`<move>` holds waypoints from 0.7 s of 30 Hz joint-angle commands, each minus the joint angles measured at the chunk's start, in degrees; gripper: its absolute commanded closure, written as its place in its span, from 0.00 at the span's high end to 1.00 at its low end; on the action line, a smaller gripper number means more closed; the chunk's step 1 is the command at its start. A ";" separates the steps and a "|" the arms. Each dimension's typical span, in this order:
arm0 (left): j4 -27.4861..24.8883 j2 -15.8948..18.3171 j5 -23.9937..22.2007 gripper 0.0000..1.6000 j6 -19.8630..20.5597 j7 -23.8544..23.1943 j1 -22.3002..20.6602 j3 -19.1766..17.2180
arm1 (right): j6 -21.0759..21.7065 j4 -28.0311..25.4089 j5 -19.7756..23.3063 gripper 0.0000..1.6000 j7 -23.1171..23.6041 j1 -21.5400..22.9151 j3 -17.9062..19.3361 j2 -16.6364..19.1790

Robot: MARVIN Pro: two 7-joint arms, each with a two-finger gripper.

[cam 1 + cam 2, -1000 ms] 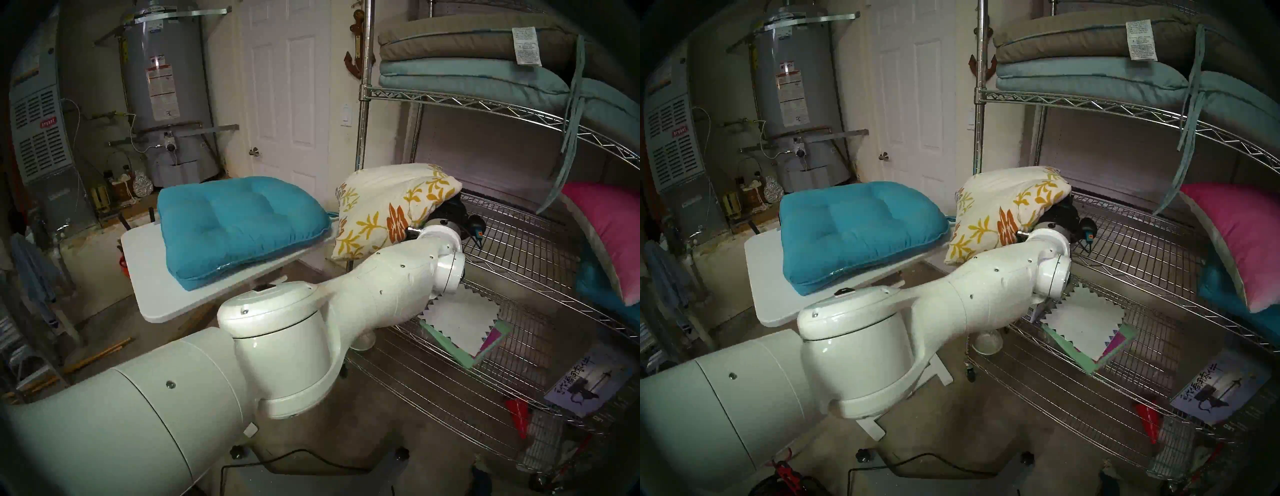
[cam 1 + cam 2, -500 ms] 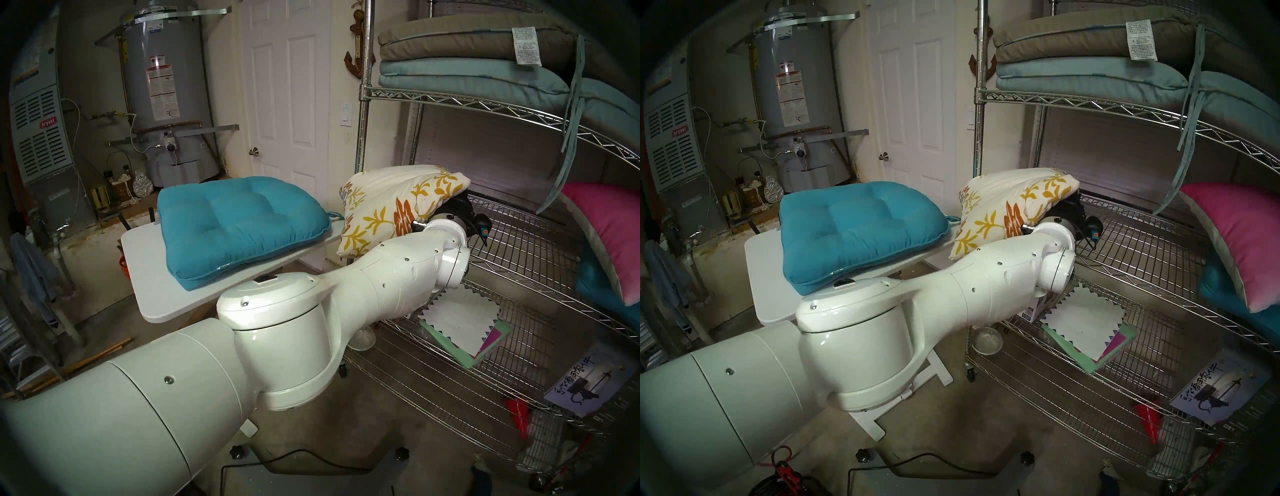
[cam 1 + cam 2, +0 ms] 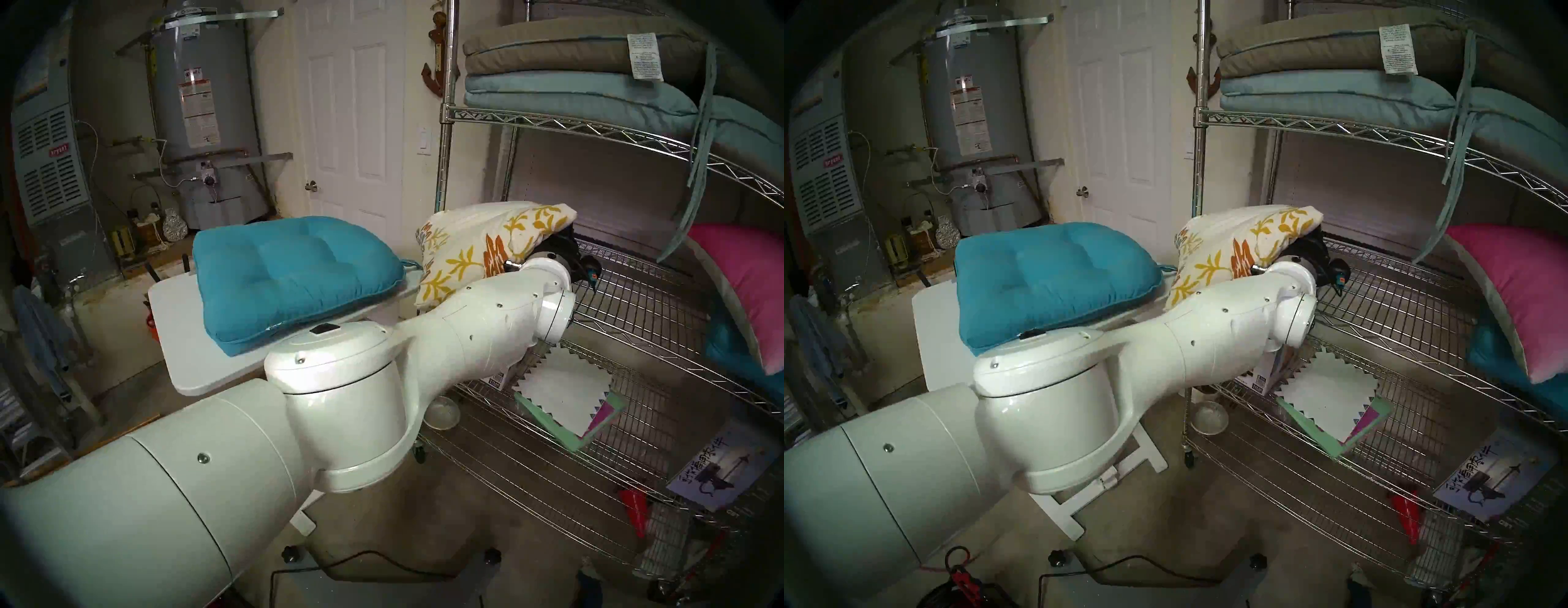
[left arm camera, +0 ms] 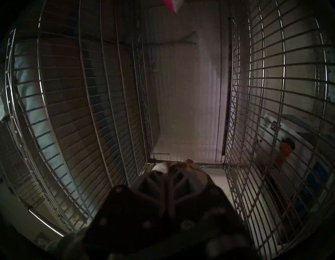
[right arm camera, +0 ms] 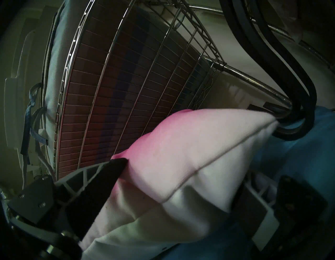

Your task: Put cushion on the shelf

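Observation:
The cream cushion (image 3: 475, 250) (image 3: 1225, 248) with orange flowers and yellow sprigs hangs in the air at the left end of the shelf (image 3: 636, 305) (image 3: 1399, 297), partly over its middle wire tier. My left gripper (image 4: 168, 174) is shut on a fold of the cushion (image 4: 163, 166). In the head views the cushion drapes over that gripper and hides its fingers; the white wrist (image 3: 547, 276) and the dark gripper body show. My right gripper (image 5: 183, 172) stands open, with a corner of the pink-to-white pillow (image 5: 181, 145) between its fingers.
A teal tufted cushion (image 3: 297, 276) lies on a white table (image 3: 191, 369) left of the rack. Flat brown and pale-blue cushions (image 3: 572, 76) fill the upper tier. The pink pillow (image 3: 746, 288) leans at the middle tier's right end. Papers (image 3: 568, 395) lie on the lower tier.
My left arm has carried the cushion a little to the right and up, further over the middle tier. The right gripper looks unchanged.

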 commanded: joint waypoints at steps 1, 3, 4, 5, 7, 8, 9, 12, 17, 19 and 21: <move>-1.20 -1.29 0.50 0.00 -2.00 -0.15 -2.56 0.63 | 0.07 0.53 -0.05 1.00 -0.07 -0.21 -0.15 -0.88; -1.30 -1.29 0.52 0.00 -2.07 -0.25 -2.53 0.75 | 0.07 0.53 -0.05 1.00 -0.07 -0.21 -0.15 -0.88; -1.51 -1.29 0.56 0.00 -2.26 -0.49 -2.53 1.07 | 0.07 0.53 -0.05 1.00 -0.07 -0.21 -0.15 -0.88; -1.60 -1.29 0.59 0.00 -2.37 -0.59 -2.55 1.26 | 0.07 0.53 -0.05 1.00 -0.07 -0.21 -0.15 -0.88; -1.66 -1.29 0.62 0.00 -2.56 -0.77 -2.57 1.64 | 0.06 0.53 -0.05 1.00 -0.07 -0.20 -0.15 -0.87; -1.66 -1.29 0.63 0.00 -2.64 -0.86 -2.56 1.86 | 0.06 0.53 -0.05 1.00 -0.07 -0.20 -0.15 -0.87; -1.63 -1.29 0.67 0.00 -2.74 -0.91 -2.56 2.04 | 0.06 0.53 -0.05 1.00 -0.07 -0.20 -0.15 -0.87; -1.51 -1.29 0.71 0.00 -3.06 -1.15 -2.66 2.59 | 0.06 0.53 -0.05 1.00 -0.07 -0.20 -0.15 -0.87; -1.33 -1.29 0.83 0.00 -3.66 -1.53 -2.77 3.52 | 0.06 0.52 -0.05 1.00 -0.07 -0.20 -0.15 -0.87; -1.26 -1.29 0.90 0.00 -3.97 -1.71 -2.80 3.98 | 0.06 0.52 -0.05 1.00 -0.07 -0.20 -0.15 -0.86; -1.25 -1.29 0.96 0.00 -4.14 -1.79 -2.80 4.22 | 0.06 0.52 -0.05 1.00 -0.07 -0.20 -0.15 -0.86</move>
